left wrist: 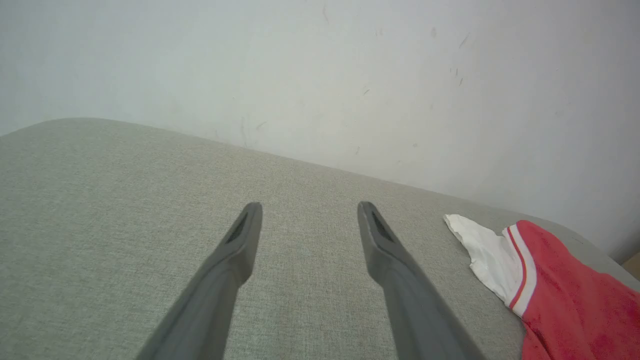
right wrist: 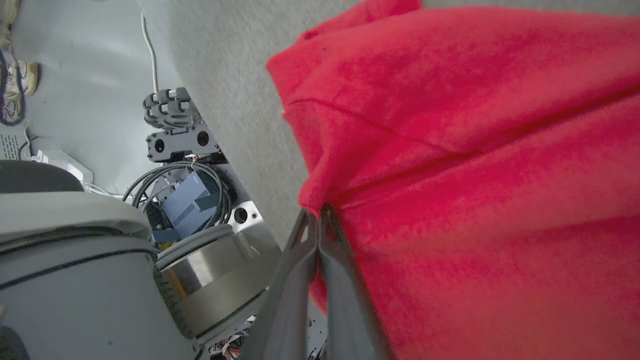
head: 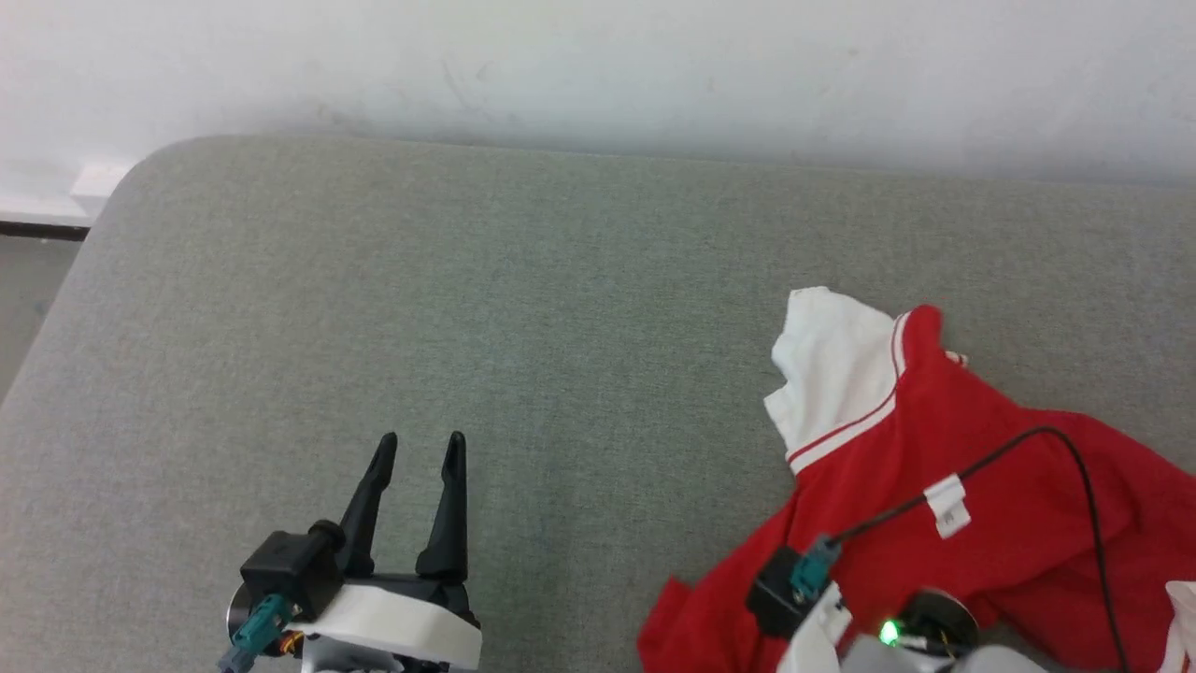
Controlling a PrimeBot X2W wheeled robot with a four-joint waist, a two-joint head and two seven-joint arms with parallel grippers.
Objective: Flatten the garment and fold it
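Observation:
The garment [head: 981, 467] lies crumpled at the right of the grey padded surface [head: 523, 308], red with a white sleeve [head: 832, 365] and red-and-white trim pointing away from me. In the right wrist view my right gripper [right wrist: 317, 211] is shut on a pinched fold at the garment's [right wrist: 475, 150] red edge, by the surface's near side. Its wrist [head: 813, 598] sits over the cloth at the bottom of the head view, fingers hidden. My left gripper [head: 420, 437] stands open above bare padding at the lower left, well apart from the garment [left wrist: 575, 300]; in its own view the left gripper [left wrist: 307, 205] holds nothing.
A pale wall [head: 598, 65] runs right behind the surface. The surface's rounded corner [head: 140, 168] is at the far left, with floor beyond. Below the near edge, my own base [right wrist: 200, 250], cables [right wrist: 170, 175] and a shoe [right wrist: 20, 80] on the floor.

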